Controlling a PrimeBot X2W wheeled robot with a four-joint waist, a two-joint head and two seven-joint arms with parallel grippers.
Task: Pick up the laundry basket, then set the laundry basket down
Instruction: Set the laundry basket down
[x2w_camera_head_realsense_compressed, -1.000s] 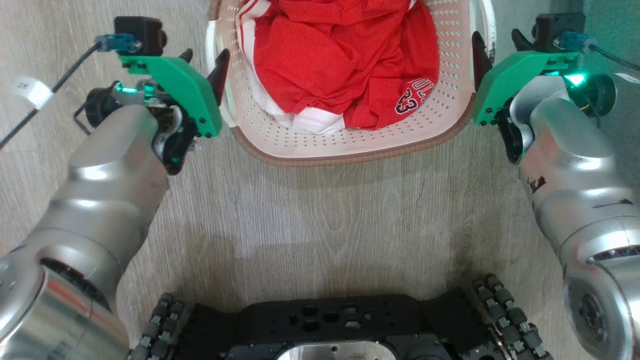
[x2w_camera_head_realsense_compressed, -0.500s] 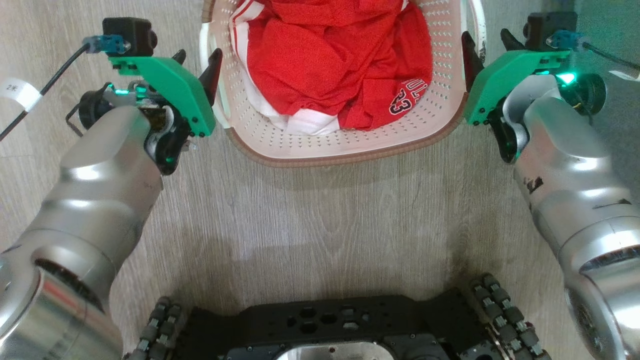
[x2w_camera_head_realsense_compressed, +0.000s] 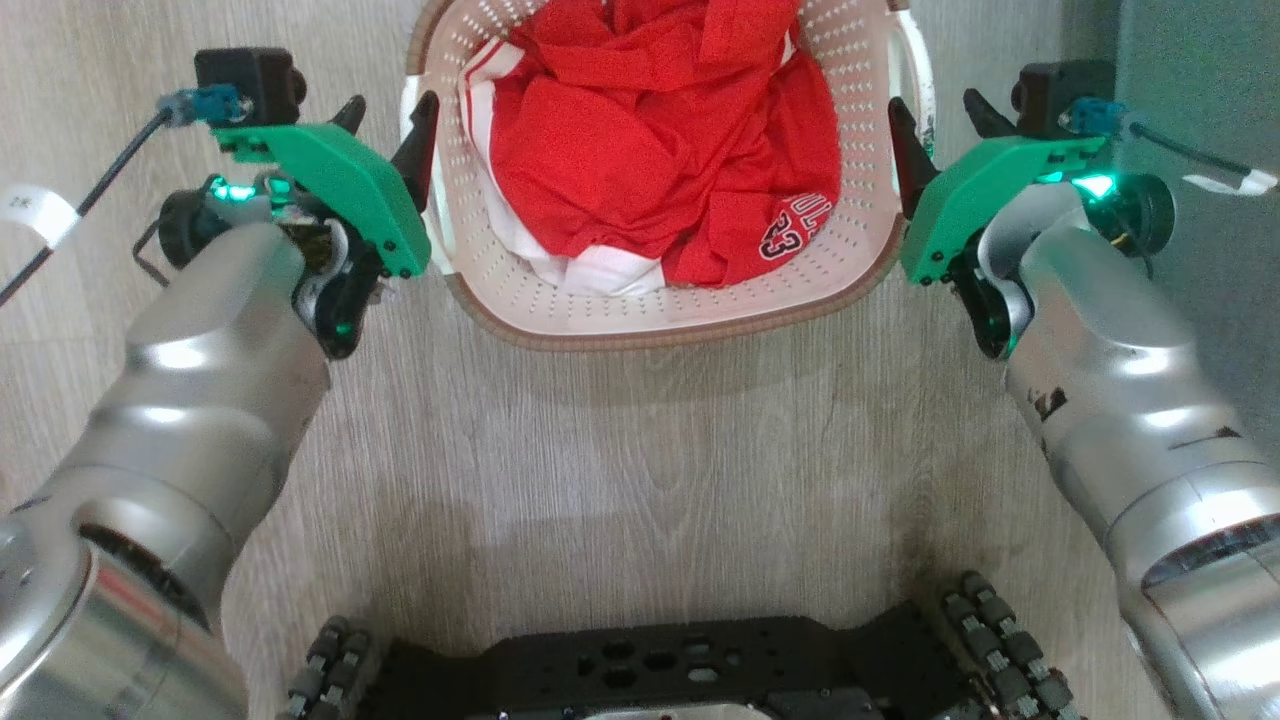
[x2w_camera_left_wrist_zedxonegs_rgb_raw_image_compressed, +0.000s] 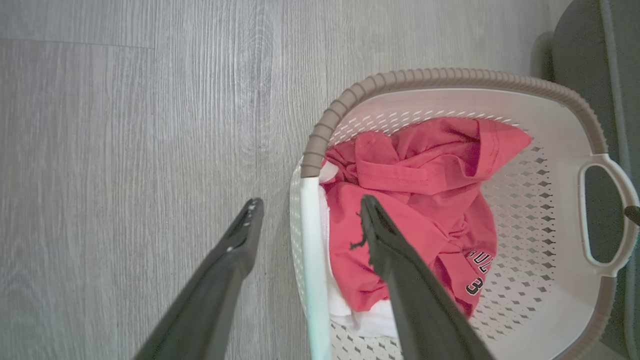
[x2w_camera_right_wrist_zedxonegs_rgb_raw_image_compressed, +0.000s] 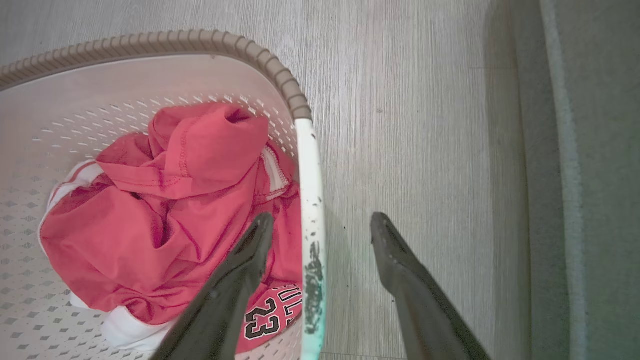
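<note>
The laundry basket (x2w_camera_head_realsense_compressed: 680, 330) stands on the wood floor in front of me, cream with a brown woven-look rim (x2w_camera_left_wrist_zedxonegs_rgb_raw_image_compressed: 450, 77) and a red jersey (x2w_camera_head_realsense_compressed: 650, 160) bundled inside. My left gripper (x2w_camera_head_realsense_compressed: 390, 105) is open, its two fingers astride the basket's white left handle (x2w_camera_left_wrist_zedxonegs_rgb_raw_image_compressed: 311, 250), one inside over the jersey and one outside. My right gripper (x2w_camera_head_realsense_compressed: 932, 105) is open too, astride the scuffed white right handle (x2w_camera_right_wrist_zedxonegs_rgb_raw_image_compressed: 311, 165) in the same way. In both wrist views there is a gap between each finger and the handle (x2w_camera_left_wrist_zedxonegs_rgb_raw_image_compressed: 312, 202) (x2w_camera_right_wrist_zedxonegs_rgb_raw_image_compressed: 322, 217).
A grey-green soft edge (x2w_camera_head_realsense_compressed: 1200, 60), a rug or furniture, runs along the right, close to the basket's right handle (x2w_camera_right_wrist_zedxonegs_rgb_raw_image_compressed: 590, 150). My black wheeled base (x2w_camera_head_realsense_compressed: 650, 660) sits at the near edge. A cable with a white tag (x2w_camera_head_realsense_compressed: 35, 210) trails at the left.
The whole head picture has shifted, so more of the basket's far part shows and the basket sits further left. Both grippers keep their places astride the handles, jaws open throughout.
</note>
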